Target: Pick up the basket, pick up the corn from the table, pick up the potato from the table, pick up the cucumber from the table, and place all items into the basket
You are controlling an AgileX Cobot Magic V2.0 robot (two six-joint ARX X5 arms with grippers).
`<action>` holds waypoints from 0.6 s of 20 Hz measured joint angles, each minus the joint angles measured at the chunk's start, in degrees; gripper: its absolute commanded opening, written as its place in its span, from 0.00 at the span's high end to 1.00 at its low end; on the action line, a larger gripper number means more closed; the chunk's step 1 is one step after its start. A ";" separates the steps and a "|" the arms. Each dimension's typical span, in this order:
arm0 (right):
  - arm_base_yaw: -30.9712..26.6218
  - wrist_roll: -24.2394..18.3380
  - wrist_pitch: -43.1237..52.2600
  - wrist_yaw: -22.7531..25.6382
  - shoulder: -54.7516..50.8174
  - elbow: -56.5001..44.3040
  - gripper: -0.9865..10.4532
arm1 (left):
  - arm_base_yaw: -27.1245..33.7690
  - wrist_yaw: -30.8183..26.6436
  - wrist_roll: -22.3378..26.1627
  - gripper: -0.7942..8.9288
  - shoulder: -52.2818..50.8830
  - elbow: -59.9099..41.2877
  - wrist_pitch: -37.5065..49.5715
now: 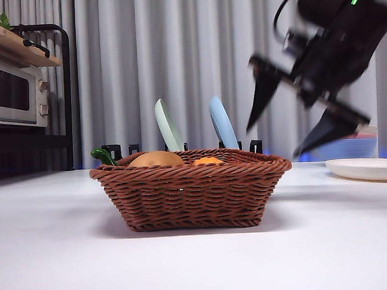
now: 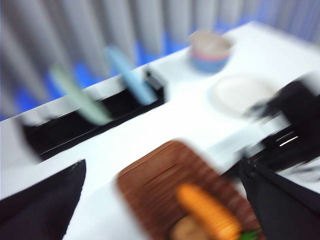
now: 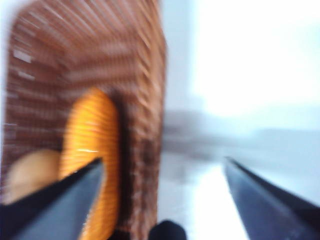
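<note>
Grey curtains (image 1: 114, 71) hang across the back. Far left of the gripper (image 1: 295, 132) stands a black rack (image 1: 64, 92) with a microwave (image 1: 14, 94) under a wooden shelf (image 1: 18, 46).

Cucumber (image 1: 103, 156) mostly inside basket (image 1: 192, 189)

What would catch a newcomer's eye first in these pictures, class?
The basket stands mid-table, large and near, with the potato, the corn and a tip of the cucumber showing over its rim. Above its right end hangs the right claw, big and dark, jaws wide apart and holding nothing.
</note>
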 measured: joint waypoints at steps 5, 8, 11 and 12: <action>-0.04 -6.69 -4.26 0.00 -13.92 0.02 0.83 | 2.71 -8.59 4.90 0.93 0.33 0.00 -10.54; -0.04 -9.57 -6.69 0.00 -20.26 0.02 0.93 | 3.85 -8.50 5.46 0.93 0.13 -0.70 -12.00; -0.02 -12.31 -8.37 1.88 -24.65 0.07 0.93 | 4.24 -8.48 5.51 0.93 -1.55 -4.52 -9.38; 0.17 -13.27 -8.92 3.63 -25.92 0.07 0.93 | 4.26 -8.41 5.49 0.93 -2.62 -6.64 -7.74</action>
